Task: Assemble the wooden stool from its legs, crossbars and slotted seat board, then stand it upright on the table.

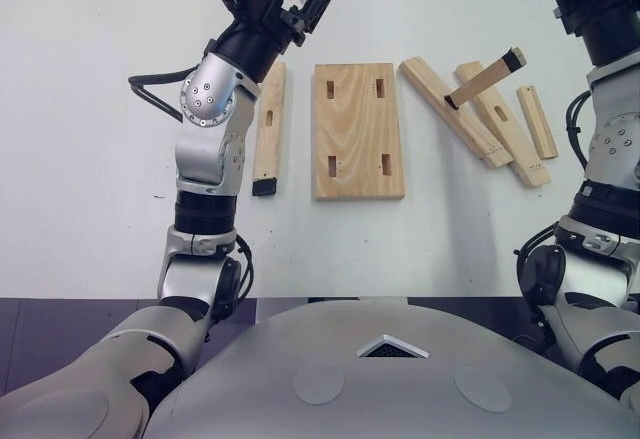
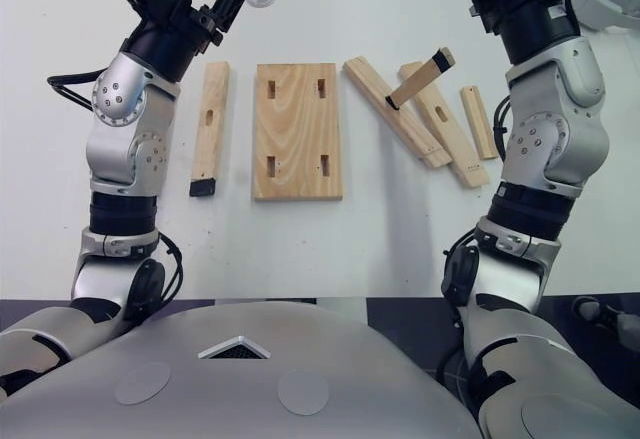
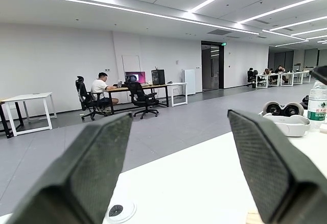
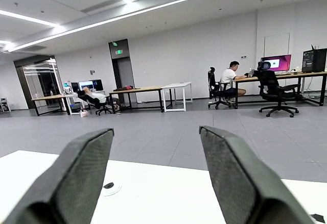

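- While both arms stood raised over the far side of the white table (image 1: 90, 159), one short bar had been joined to a leg, and every other wooden part lay loose on it.
- The left gripper (image 3: 179, 175) was spread wide, its two dark padded fingers (image 3: 76, 178) well apart, with only air between them and no wood touching them.
- From the head views, that gripper hung above the far end of a single leg (image 1: 270, 119). This leg lay flat just left of the seat board, with a black cap on its near end.
- The right gripper (image 4: 153, 180) was released as well. Its fingers (image 4: 240, 178) gaped and held nothing, up over the far right of the table.
- The slotted seat board (image 1: 358, 131) lay flat in the middle of the table between the two arms, its four slots facing up.
- To its right, two more legs (image 1: 452, 109) lay side by side at a slant, close together.
- A short dark-ended bar (image 1: 485, 77) stood upright, its lower end fitted in the slot of the leg nearer the board.
- A small crossbar (image 1: 537, 122) lay flat just beyond them, nearest the right arm.
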`<control>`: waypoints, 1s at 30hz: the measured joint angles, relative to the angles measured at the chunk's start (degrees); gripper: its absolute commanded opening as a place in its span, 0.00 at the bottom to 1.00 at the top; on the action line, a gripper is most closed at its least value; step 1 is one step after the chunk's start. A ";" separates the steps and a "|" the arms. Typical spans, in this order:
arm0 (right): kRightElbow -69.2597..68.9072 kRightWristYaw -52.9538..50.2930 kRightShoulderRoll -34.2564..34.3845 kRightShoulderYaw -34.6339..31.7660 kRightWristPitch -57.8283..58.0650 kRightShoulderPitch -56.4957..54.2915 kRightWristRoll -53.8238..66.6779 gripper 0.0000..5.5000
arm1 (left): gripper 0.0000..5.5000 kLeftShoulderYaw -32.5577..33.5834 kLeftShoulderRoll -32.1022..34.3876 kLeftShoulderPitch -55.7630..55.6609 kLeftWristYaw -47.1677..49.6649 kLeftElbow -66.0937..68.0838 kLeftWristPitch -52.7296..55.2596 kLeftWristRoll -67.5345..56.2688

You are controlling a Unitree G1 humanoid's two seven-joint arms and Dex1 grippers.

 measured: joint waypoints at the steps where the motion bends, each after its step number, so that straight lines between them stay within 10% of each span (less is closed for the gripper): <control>1: -0.10 -0.08 0.14 0.41 0.03 0.05 -0.25 0.57 | 0.62 0.03 0.01 0.00 0.00 0.00 0.00 0.00; 20: 10.15 1.92 2.76 6.61 -0.94 -4.49 -4.08 0.57 | 0.62 -0.07 -0.73 -0.31 0.17 0.41 -0.09 0.02; 30: -11.70 2.56 -5.31 -6.05 4.21 4.90 6.05 0.57 | 0.62 0.14 -0.55 -0.17 0.40 -0.11 -0.91 0.02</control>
